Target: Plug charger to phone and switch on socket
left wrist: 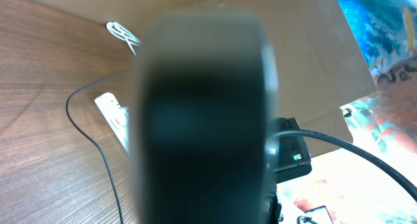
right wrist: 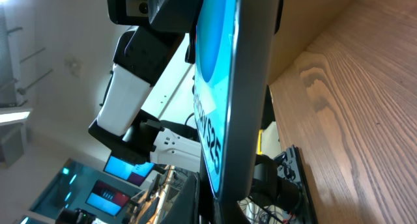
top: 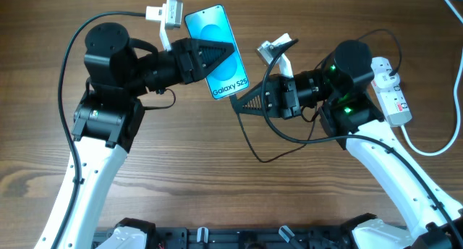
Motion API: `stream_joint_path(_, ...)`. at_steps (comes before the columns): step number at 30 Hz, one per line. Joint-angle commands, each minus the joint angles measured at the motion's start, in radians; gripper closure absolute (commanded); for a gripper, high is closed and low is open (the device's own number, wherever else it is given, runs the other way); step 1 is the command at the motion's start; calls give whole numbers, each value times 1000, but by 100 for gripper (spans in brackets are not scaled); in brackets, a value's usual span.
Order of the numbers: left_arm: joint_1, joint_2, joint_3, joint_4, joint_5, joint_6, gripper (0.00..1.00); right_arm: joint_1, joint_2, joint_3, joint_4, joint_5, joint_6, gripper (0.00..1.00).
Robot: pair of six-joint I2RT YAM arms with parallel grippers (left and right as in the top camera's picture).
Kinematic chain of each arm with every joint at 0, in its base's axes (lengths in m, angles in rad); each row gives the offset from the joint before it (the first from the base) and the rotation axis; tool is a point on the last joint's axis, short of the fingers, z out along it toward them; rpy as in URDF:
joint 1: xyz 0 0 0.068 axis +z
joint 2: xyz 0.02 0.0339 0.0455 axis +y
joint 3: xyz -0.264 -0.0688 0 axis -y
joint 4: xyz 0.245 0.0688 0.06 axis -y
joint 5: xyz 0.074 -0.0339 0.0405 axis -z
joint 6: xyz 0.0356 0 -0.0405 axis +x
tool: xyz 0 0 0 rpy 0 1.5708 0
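The phone (top: 211, 28), its blue screen reading Galaxy S25, hangs above the table with my left gripper (top: 228, 53) shut across its middle. In the left wrist view it is a dark blur (left wrist: 202, 120) that hides the jaws. My right gripper (top: 237, 102) is shut at the phone's lower end, holding the end of the charger, whose thin black cable (top: 251, 144) loops down and back to the right. The connector itself is hidden. The right wrist view shows the phone (right wrist: 225, 87) edge-on just ahead of the fingers. The socket (top: 391, 90), a white power strip, lies at the far right.
The strip's thick white cord (top: 434, 149) curves along the right table edge, and another white cord (top: 443, 1) lies at the top right corner. The power strip (left wrist: 112, 113) also shows in the left wrist view, a thin black cable (left wrist: 98, 146) beside it. Bare wood fills the middle and front.
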Motion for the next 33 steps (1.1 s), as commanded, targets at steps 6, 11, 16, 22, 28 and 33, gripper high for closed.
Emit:
stream_joint_path(6,-73,-7,-20,-40,126,72,96,-7,4,38,31,199,-5,96)
stream_joint_path(11,-73,-7,-20,-44,126,72,96,-7,4,38,30,198,-7,95)
stream_joint_path(16,-72,-5,-20,-117,117,170,96,-7,4,38,14,123,-105,23)
stream_joint_path(22,-73,-5,-20,-189,115,206,96,-9,6,38,-127,119,-222,20)
stream_joint_path(28,-72,-5,-20,-186,85,206,96,-9,6,38,-240,102,-248,57)
stream_joint_path(33,-72,-5,-20,-186,76,206,96,-9,6,38,-242,66,-243,76)
